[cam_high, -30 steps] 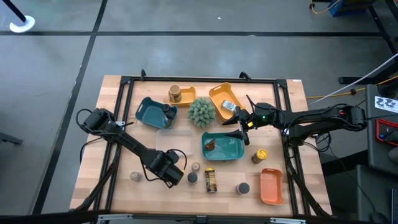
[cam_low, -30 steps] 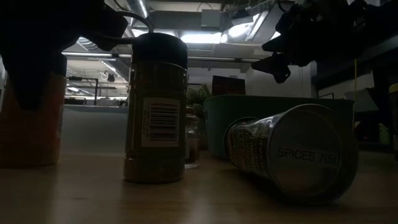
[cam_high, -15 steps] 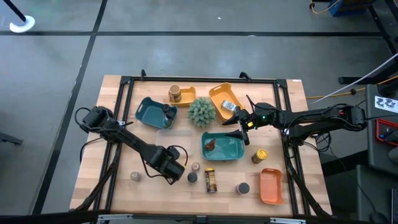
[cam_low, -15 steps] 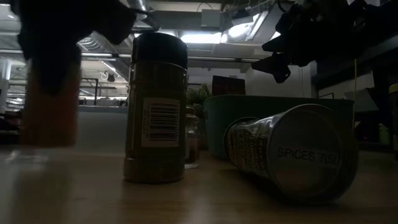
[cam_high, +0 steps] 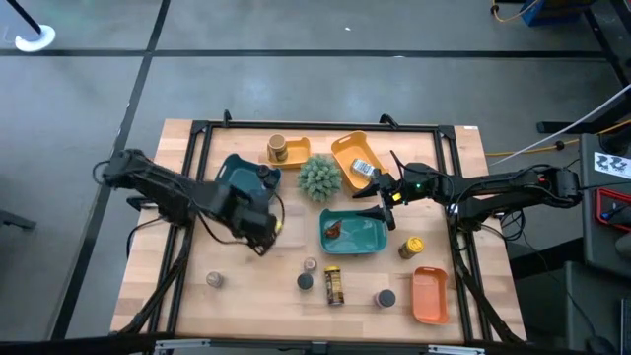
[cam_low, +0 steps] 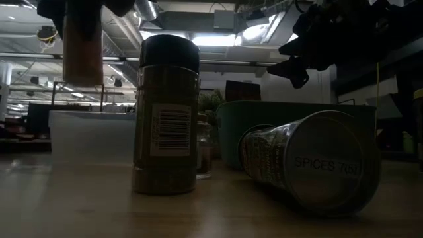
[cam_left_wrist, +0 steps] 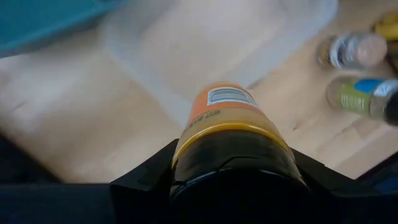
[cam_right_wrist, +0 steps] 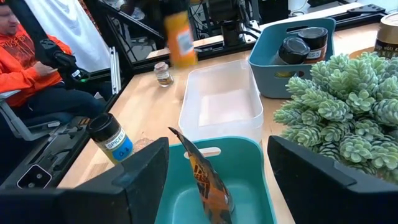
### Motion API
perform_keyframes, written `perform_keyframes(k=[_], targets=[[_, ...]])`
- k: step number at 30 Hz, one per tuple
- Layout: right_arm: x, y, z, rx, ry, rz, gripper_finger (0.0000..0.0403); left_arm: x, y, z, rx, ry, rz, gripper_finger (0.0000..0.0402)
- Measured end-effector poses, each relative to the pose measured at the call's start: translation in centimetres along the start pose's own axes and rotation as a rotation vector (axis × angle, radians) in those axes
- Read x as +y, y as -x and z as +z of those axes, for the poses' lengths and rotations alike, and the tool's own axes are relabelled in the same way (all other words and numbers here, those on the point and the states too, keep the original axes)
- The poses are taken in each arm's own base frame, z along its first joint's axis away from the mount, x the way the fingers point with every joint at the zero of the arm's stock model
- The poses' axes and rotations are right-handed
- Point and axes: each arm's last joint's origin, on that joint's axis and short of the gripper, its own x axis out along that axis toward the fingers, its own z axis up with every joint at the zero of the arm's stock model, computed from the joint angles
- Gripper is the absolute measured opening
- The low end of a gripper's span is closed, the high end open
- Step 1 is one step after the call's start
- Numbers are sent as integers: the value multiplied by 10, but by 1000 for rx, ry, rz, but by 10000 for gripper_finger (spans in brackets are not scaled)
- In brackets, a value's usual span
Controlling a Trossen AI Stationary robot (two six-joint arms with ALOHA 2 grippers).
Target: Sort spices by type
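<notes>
Currently, the left gripper (cam_left_wrist: 233, 171) is clamped on an orange-labelled jar (cam_left_wrist: 227, 112) with a black lid; the left wrist view shows both fingers closed around the cap end. One second ago this gripper was low at the near edge of the table. It has since lifted the jar and carried it inward, and in the high view it is now over the clear tray (cam_high: 281, 219), just beside the dark teal tray (cam_high: 232, 177). In the low view the jar (cam_low: 82, 46) hangs well clear of the table. Judgement: pickup is complete; placement in a tray remains.

On the near table, an upright dark-capped jar (cam_low: 165, 116) and a toppled jar (cam_low: 310, 168) remain unsorted.

Farther in, the right gripper (cam_right_wrist: 217, 165) waits over the light teal tray (cam_right_wrist: 249, 152), fingers apart and holding nothing. An amber packet (cam_right_wrist: 205, 180) stands in that tray. Two dark-capped jars (cam_right_wrist: 301, 45) sit in the dark teal tray, beside the green plant (cam_right_wrist: 342, 106).
</notes>
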Motion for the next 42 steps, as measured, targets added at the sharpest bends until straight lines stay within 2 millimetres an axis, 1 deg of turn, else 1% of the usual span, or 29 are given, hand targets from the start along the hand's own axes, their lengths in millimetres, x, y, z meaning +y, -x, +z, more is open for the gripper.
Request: perform_keyframes(k=[4,7,11,16,23,27,31,34,37,42], targets=[[0,0,0,0,1,-2,273,31,23,11,-15,89,7,197],[0,0,0,1,1,-2,273,52,32,20,-39,164,42,196],[0,-1,-1,5,0,-2,273,73,36,36,-78,249,113,195],[-1,-1,-1,8,-1,-4,273,90,35,61,-115,262,149,200],[-1,-1,-1,9,-1,-4,273,117,26,93,-97,256,234,202],[-1,-1,-2,9,-1,-4,273,128,19,111,-94,257,245,202],[-1,-1,-2,13,-2,-5,273,138,6,127,-101,241,246,202],[-1,-1,-2,18,-4,-6,273,148,-8,130,-69,235,253,203],[-1,-1,-4,35,-10,-9,273,160,-19,126,-7,235,285,203],[-1,-1,-5,43,-13,-11,273,171,-38,123,16,259,294,203]])
